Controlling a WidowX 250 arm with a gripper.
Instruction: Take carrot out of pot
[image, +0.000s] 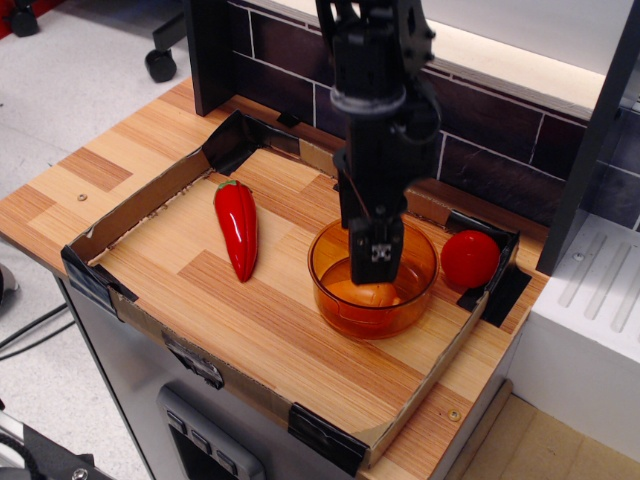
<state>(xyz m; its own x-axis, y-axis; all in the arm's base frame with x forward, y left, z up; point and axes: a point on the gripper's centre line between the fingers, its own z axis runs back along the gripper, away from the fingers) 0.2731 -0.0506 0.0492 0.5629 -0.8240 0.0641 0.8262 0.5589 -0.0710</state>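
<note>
The orange translucent pot (330, 300) stands in the right half of the cardboard tray. The small orange carrot (355, 295) lies on its floor, partly hidden by the gripper. My black gripper (376, 276) hangs straight down at the pot's opening, its tip still above the carrot. The near finger (377, 250) hides the other, so I cannot tell whether the jaws are open or shut.
A long red chili pepper (237, 229) lies left of the pot. A round red tomato (469, 259) sits in the tray's right corner. Low cardboard tray walls (140, 205) ring the wooden surface. A dark tiled backsplash (480, 160) stands behind, a white block (590, 320) at right.
</note>
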